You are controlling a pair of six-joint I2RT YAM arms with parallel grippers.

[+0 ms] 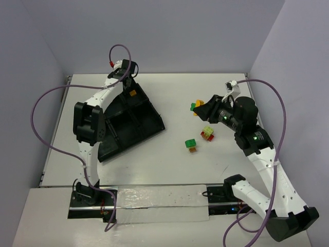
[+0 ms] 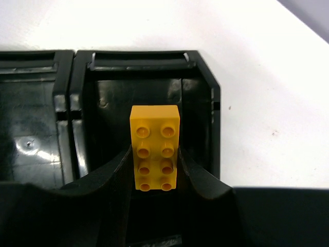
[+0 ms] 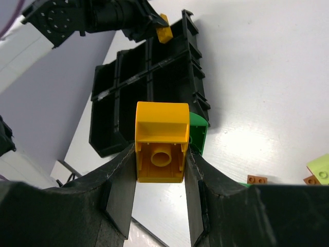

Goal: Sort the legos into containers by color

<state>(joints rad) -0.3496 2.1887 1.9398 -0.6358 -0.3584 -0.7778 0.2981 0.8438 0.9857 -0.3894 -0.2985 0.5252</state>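
Past the loose legos point(image 1: 191, 145) on the counter point(image 1: 169, 164), the right pincer point(image 3: 160, 154) clamps a yellow-orange brick point(image 3: 162, 128) with a green brick point(image 3: 198, 131) seemingly stuck on, risking mixed colours, while the left pincer point(image 2: 157, 170) grips an orange brick point(image 2: 154, 149) by one end above the tray point(image 2: 215, 113) corner compartment, where it may pivot out

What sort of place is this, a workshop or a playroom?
Probably a robotics lab test bench. Two cabled robot arms, left and right, are bolted to a white table boxed in by plain walls, with toy bricks and a black sorting tray laid out as an exercise.
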